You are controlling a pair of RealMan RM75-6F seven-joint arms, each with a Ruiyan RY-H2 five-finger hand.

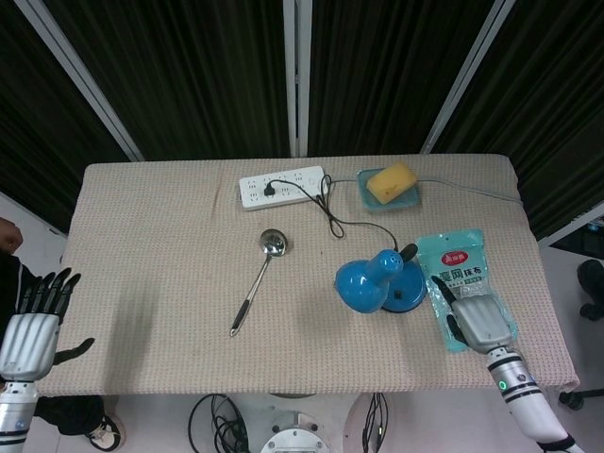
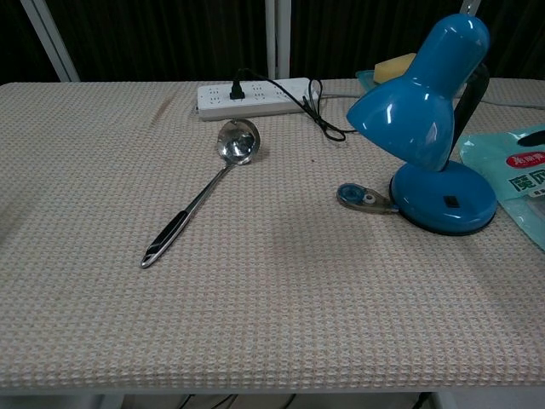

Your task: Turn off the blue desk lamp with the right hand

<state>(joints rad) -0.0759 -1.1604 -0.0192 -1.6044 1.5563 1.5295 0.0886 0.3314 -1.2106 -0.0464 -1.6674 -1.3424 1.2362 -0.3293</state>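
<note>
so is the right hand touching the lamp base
No, the right hand lies over the cleaning cloth packet, apart from the blue lamp base.

We find readable print on only one item: the teal cleaning cloth packet (image 1: pixel 464 281) lying just right of the lamp (image 2: pixel 426 119), which carries a red label with white Chinese characters, too small for us to make out in the head view. In the chest view we see the same red label (image 2: pixel 528 159) at the frame's right edge, with larger dark characters below it cut off by the border. We can read no text on the white power strip (image 1: pixel 281 187) or the small blue tape dispenser (image 2: pixel 363 198).
</note>
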